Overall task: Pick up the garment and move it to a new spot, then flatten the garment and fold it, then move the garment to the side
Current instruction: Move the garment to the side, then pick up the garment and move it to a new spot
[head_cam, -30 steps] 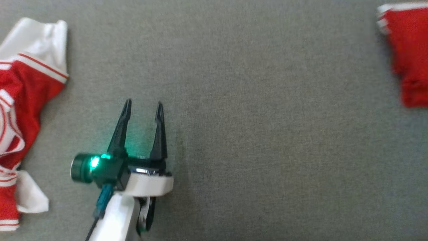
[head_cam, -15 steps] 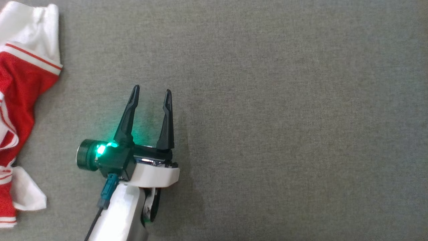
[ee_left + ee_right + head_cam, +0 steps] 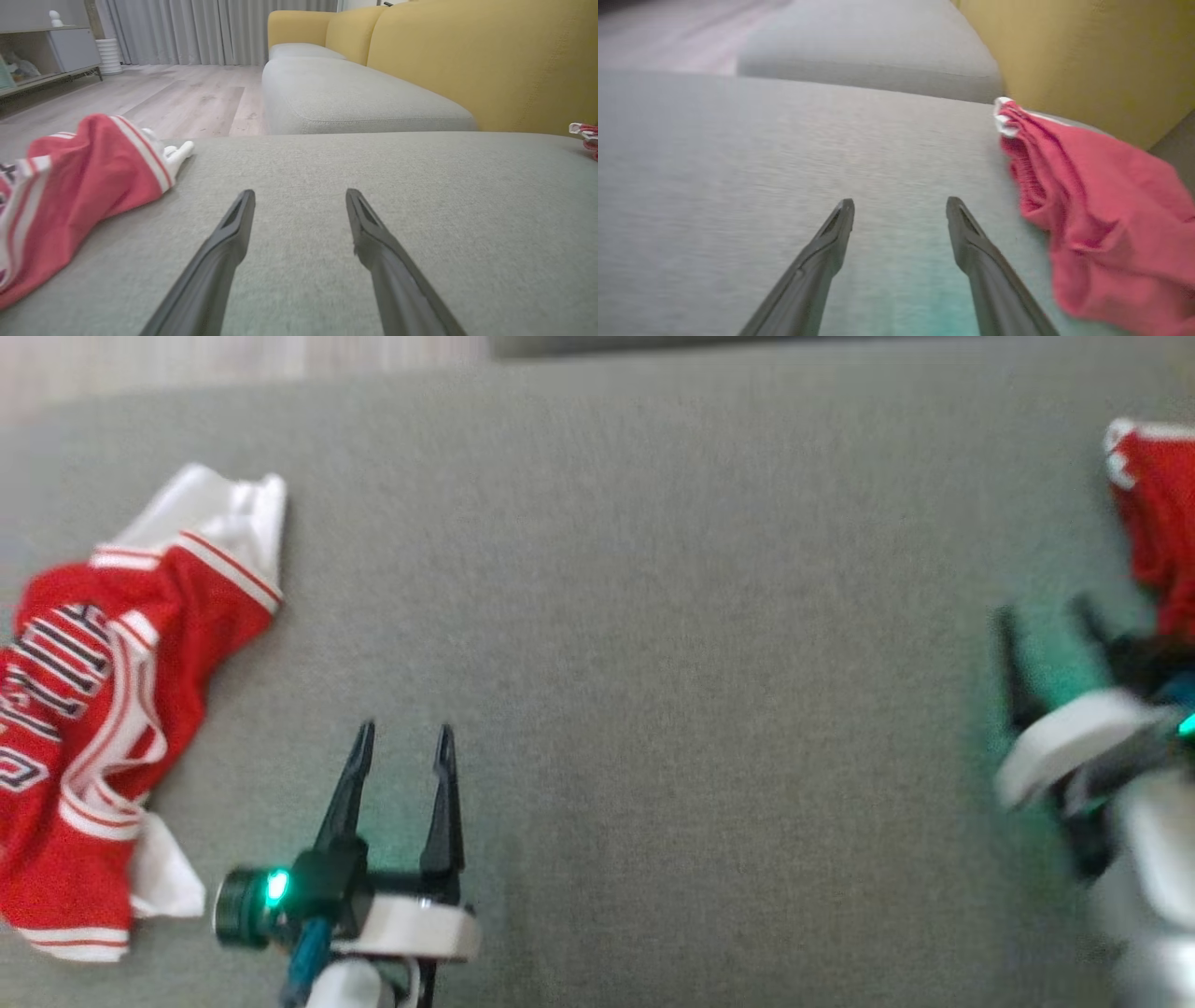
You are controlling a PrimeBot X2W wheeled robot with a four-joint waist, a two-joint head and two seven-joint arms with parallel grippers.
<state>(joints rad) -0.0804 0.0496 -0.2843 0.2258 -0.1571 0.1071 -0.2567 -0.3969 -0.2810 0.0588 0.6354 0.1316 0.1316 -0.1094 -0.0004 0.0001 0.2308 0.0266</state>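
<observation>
Well, grey cushion (image 3: 420, 186) bears striped red garment (image 3: 84, 158); yellow backrest (image 3: 490, 60) behind.

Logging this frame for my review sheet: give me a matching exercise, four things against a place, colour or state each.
1. left claw
2. right claw
3. striped jersey
4. sofa backrest

A. yellow
B. open, next to the plain red garment
C. crumpled, at the head view's left
D. open, bare cushion ahead, striped jersey to its left

Pairs: 1-D, 2-B, 3-C, 4-A.
</observation>
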